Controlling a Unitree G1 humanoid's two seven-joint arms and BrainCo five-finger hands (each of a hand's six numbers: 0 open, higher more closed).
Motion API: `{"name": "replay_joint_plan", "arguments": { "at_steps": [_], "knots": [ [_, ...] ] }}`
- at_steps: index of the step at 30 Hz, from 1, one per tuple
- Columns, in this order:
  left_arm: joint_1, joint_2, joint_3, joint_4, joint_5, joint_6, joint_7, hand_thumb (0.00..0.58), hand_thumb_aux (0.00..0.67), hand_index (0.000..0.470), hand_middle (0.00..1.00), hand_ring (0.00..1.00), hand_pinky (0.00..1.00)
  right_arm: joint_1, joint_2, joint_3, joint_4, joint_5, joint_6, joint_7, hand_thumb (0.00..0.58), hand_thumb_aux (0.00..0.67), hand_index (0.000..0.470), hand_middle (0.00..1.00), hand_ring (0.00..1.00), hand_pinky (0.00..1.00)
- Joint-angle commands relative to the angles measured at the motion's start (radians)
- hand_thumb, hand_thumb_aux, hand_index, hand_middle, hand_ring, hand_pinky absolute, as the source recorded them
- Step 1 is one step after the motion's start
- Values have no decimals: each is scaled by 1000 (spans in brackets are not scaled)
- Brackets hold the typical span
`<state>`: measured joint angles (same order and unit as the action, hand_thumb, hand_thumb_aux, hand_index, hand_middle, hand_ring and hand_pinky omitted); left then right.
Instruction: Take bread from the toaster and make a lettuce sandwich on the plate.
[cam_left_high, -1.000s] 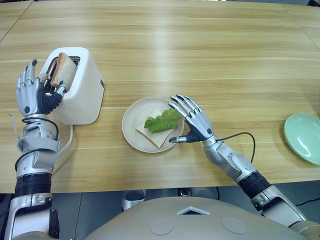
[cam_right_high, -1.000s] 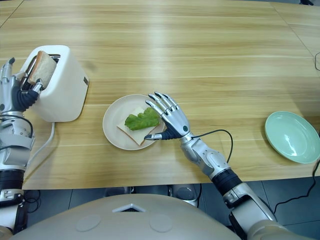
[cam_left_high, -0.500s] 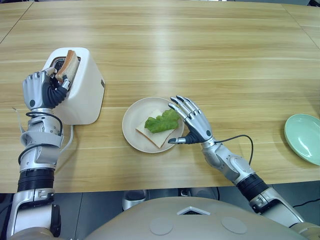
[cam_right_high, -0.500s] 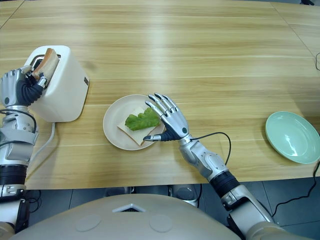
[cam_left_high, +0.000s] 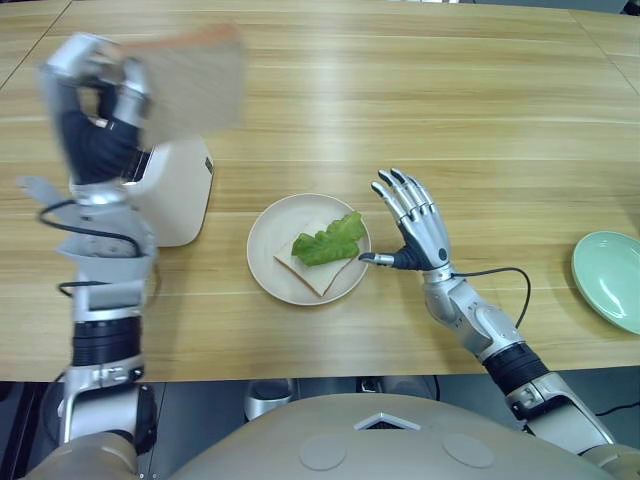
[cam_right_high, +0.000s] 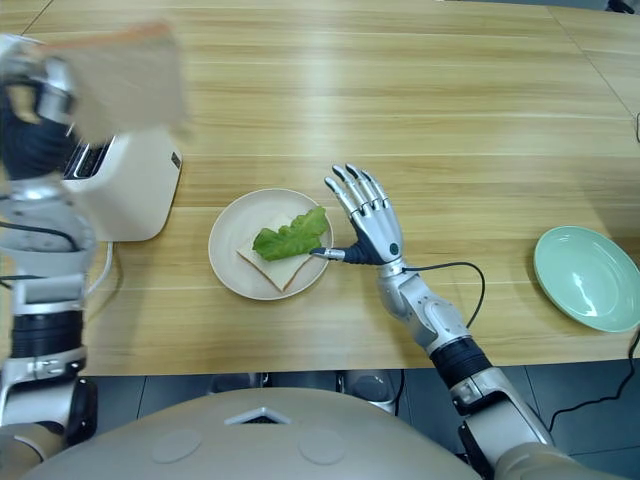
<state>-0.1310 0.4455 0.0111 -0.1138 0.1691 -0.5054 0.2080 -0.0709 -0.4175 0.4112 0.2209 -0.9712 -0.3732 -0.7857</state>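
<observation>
Wooden desk (cam_left_high: 400, 100): at its left edge, the left hand (cam_left_high: 95, 110) has lifted the bread (cam_left_high: 195, 80) clear of the toaster (cam_left_high: 175, 195), so the topping step looks next. Right hand (cam_left_high: 415, 225) has backed off the plate (cam_left_high: 262, 225), fingers spread. Lettuce (cam_left_high: 325, 240) lies on the slice (cam_left_high: 300, 272) there. Blur smears the raised bread; the fingers seem clamped on it.

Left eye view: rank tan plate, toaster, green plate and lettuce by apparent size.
1. Tan plate and toaster: look about alike. The toaster is partly hidden behind the left hand and its bread, so these two are not ranked.
2. Green plate, cut off by the picture edge.
3. Lettuce.
</observation>
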Motion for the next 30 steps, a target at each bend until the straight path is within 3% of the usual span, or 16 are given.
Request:
{"name": "replay_joint_plan", "arguments": {
  "at_steps": [1,7,12,20,30],
  "knots": [
    [66,-34,-138,31,-87,33,-203,580,670,460,1000,1000,1000,32,-21,-16,-43,4,-7,5,0,0,0,0,0,0],
    [119,-34,-220,142,-161,40,-429,580,670,460,1000,1000,1000,66,-48,-11,-107,-11,-33,20,0,0,0,0,0,0],
    [76,-55,-222,259,-173,28,-527,580,670,460,1000,1000,1000,78,-63,21,-138,-42,-61,49,0,0,0,0,0,0],
    [-6,-133,-219,426,-122,30,-536,580,670,460,1000,1000,1000,115,-82,46,-183,-77,-92,75,0,0,0,0,0,0],
    [-126,-133,-214,646,-62,1,-548,580,670,460,1000,1000,1000,150,-113,101,-189,-103,-156,141,0,0,0,0,0,0]
  ]
}}
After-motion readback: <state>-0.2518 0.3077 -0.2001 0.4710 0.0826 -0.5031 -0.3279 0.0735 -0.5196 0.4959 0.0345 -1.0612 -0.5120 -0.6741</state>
